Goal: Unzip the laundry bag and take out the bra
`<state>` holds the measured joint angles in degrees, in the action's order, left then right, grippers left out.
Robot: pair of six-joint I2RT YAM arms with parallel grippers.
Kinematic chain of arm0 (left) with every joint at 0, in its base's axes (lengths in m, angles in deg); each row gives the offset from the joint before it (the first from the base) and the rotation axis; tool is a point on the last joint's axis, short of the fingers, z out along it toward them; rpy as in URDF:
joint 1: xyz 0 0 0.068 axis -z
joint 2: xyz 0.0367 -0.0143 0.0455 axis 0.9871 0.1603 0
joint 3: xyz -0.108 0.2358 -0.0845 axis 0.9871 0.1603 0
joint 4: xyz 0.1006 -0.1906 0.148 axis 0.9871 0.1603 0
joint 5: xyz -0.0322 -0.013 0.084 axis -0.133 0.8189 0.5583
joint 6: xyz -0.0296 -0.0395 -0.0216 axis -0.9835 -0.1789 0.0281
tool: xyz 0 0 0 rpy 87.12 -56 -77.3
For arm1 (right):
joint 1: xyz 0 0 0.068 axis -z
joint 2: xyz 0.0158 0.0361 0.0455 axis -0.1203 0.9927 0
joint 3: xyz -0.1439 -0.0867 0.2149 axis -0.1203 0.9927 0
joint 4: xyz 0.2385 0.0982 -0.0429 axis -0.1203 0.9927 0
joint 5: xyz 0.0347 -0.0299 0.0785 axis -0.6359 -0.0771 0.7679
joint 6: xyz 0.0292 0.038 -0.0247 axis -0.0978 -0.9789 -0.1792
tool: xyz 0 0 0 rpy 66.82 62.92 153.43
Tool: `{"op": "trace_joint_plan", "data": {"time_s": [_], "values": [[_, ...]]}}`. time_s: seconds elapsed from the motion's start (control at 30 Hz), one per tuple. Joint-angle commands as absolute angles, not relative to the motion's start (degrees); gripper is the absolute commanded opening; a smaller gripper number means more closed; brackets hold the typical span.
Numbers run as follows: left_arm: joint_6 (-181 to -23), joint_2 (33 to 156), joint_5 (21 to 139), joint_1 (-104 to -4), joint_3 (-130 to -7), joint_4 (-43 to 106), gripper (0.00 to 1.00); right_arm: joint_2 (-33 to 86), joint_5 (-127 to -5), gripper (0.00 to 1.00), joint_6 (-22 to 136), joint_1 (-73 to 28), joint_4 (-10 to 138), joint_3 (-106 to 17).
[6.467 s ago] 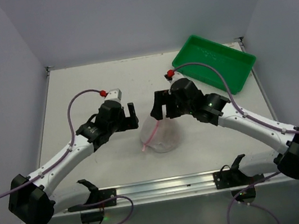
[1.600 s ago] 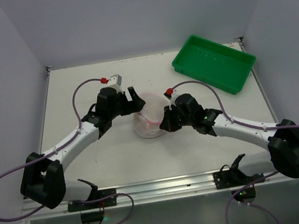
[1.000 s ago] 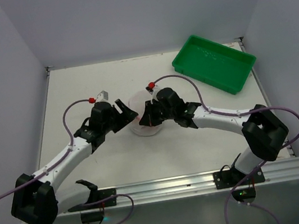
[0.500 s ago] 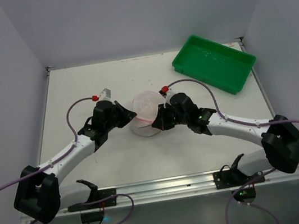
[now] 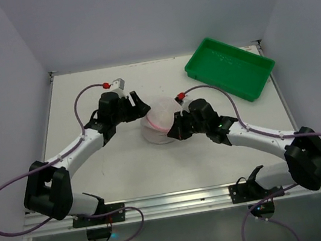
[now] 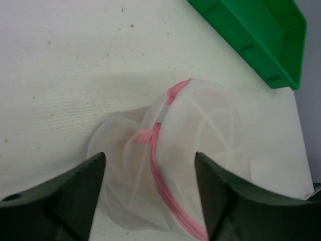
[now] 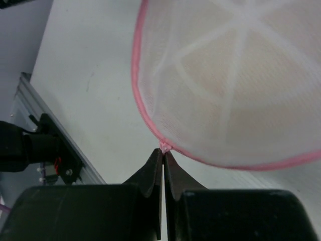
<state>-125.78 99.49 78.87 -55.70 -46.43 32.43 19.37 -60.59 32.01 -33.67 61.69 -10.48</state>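
— What is seen of the laundry bag (image 5: 160, 123)?
— A small round pouch of white see-through mesh is seen, puffed up like a dome in the middle of the worktop (image 5: 175, 173).
— And its pink zip trim (image 6: 161, 173)?
— It is run round the rim. One spot is pinched by the right claw (image 7: 164, 149). Something pale peach is seen inside.

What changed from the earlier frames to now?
The laundry bag shifted farther out and slightly left. The right hand dropped to its near edge and pinched the pink trim; the left hand, open, moved in at its left. The green tray stayed put.
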Motion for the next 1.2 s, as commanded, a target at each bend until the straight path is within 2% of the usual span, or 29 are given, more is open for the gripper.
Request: {"op": "trace_joint_plan", "data": {"time_s": [0.0,0.03,0.23,0.3,0.5,0.6,0.63,0.7,0.73,0.77,1.0,1.17], "values": [[-127.0,99.1,78.8,-56.7,-48.6,29.5,0.86,24.3,-55.0,0.0,27.7,-36.4,55.0,-17.8],[-130.0,97.9,79.3,-56.6,-47.2,29.3,1.0,27.0,-54.3,0.0,26.4,-37.5,53.6,-18.9],[-137.8,89.0,86.6,-56.6,-41.4,38.6,1.0,35.5,-53.2,0.0,22.7,-40.2,50.8,-27.9],[-139.1,85.8,86.7,-56.6,-39.2,39.1,0.96,37.3,-52.5,0.0,22.5,-40.3,50.8,-29.2],[-140.9,87.1,80.9,-56.4,-36.9,35.0,0.77,38.1,-52.6,0.0,22.8,-40.4,51.1,-28.7],[-141.1,88.9,79.0,-55.6,-37.7,35.0,0.59,37.0,-53.5,0.0,22.9,-40.4,51.5,-27.8],[-141.0,89.1,78.7,-55.5,-37.9,33.0,0.46,36.7,-54.4,0.0,23.3,-40.4,51.8,-27.6],[-140.7,89.0,79.0,-55.3,-37.9,32.7,0.28,35.9,-55.0,0.0,23.7,-40.4,52.9,-27.0],[-140.1,89.0,79.1,-55.3,-38.0,32.6,0.1,34.9,-55.1,0.0,23.9,-40.5,53.4,-26.6],[-139.7,89.0,79.7,-55.3,-38.2,32.8,0.01,34.3,-56.0,0.0,24.7,-40.4,54.8,-26.3],[-133.5,90.5,83.3,-56.0,-41.4,36.4,0.0,22.0,-65.3,0.0,32.4,-37.9,64.8,-15.8],[-125.3,94.5,78.2,-56.3,-45.6,35.9,0.01,14.8,-66.1,0.0,36.6,-35.9,67.4,-10.7]]}}
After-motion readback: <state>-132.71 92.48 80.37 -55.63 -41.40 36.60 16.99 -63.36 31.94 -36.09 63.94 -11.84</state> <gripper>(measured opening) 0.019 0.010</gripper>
